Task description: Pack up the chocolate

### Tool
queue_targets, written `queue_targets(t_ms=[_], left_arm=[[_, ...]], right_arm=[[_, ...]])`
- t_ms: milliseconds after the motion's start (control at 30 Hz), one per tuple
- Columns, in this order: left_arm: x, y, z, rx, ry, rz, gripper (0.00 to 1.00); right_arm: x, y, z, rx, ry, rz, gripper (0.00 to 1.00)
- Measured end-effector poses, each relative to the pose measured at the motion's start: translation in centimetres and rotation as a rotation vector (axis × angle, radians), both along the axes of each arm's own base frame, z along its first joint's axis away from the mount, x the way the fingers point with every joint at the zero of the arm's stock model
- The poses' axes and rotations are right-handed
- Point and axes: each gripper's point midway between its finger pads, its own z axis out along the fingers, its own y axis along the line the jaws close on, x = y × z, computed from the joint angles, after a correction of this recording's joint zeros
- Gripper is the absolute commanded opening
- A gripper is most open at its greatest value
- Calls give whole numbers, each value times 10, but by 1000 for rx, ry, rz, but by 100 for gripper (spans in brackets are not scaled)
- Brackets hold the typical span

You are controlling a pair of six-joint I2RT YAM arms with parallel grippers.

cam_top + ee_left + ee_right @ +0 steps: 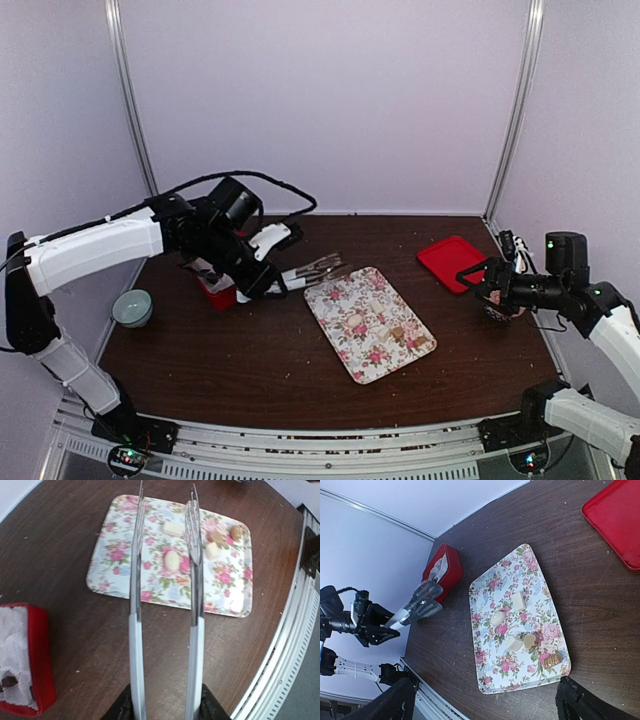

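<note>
Dark brown wooden tabletop (250,360), lightly crumbed, carrying the items below.

1. Tray (352,360): rectangular, printed with pink roses, lying flat and askew in the middle of the tabletop.

2. Chocolate (498,617): five small pieces, all on the tray and none touching the tongs.
   - A pale square (518,601) lies toward the far end.
   - A pale oval lies beside it.
   - A second pale block (514,644) and a tan lump (529,640) sit just beside each other.
   - A ridged brown piece (552,660) lies near the tray's near right corner.

3. Box (220,295): red, lined with white paper (17,645), on the left of the tabletop below the left arm. It stands apart from the tray. One dark lump (9,681) shows in the paper; what it is cannot be told.

4. Tongs (136,630): metal, with toothed ends and pale handles. They are held above the tabletop and point from the box toward the tray. The two arms stand apart, and the tips are over the tray's far left edge.

5. Left fingers (117,711): partly closed, clamped on the handle end of the tongs.

6. Right fingers (395,702): spread fully wide and gripping nothing. They hang over the right side of the tabletop, well apart from the tray.

7. Lid (452,262): red, flat, at the far right, near the right arm.

8. Bowl (132,307): pale green, at the left edge of the tabletop, well apart from the tray.
</note>
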Motion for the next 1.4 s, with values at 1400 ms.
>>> queue_targets(t_ms=[1400], left_arm=[[-40,-145,-79,298,59,-168,39]], right_arm=[[-13,-9,-8,-27,13,-38,100]])
